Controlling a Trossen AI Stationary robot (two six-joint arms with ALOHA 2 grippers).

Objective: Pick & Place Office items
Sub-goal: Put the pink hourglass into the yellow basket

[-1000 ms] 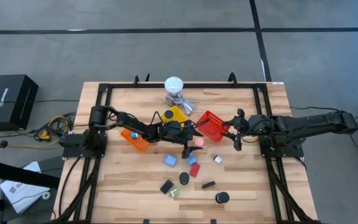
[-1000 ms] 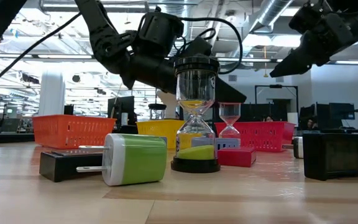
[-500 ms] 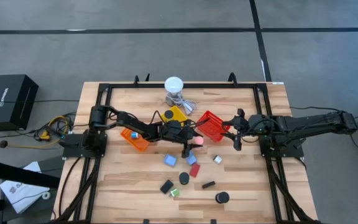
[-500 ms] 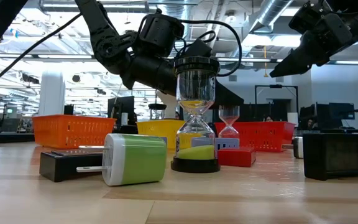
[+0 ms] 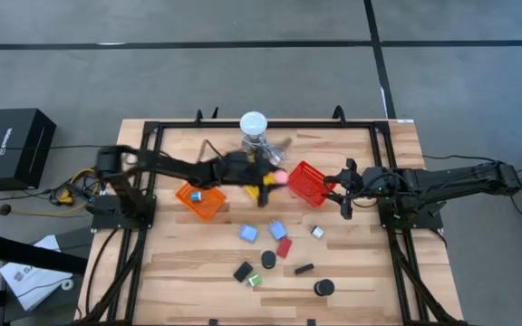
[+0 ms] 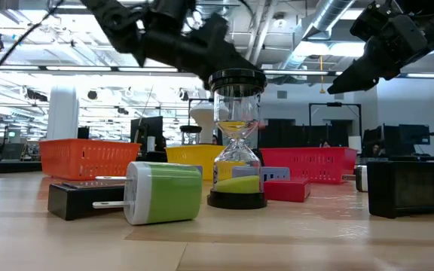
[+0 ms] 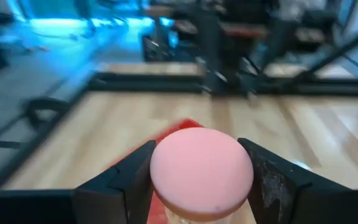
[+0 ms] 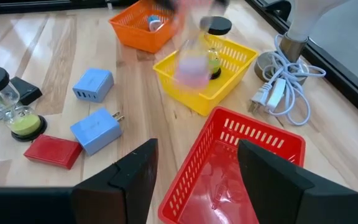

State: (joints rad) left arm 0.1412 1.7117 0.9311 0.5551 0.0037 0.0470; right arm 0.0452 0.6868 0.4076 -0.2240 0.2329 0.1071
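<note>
aloft, pink-capped hourglass (image 7: 201,171) between left tool (image 7: 201,180) fingers

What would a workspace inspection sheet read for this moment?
Surface: wooden table, no spills seen.
Job's things: blue blocks, red block and black pieces loose on the table; one blue piece in the orange basket.
Clutter: white device at the far edge.
Grippers: left gripper shut on pink-capped timer, raised near the yellow basket; right gripper open at the red basket.
Cables: grey cable bundled by the device.
Surroundings: black box on the floor.
</note>
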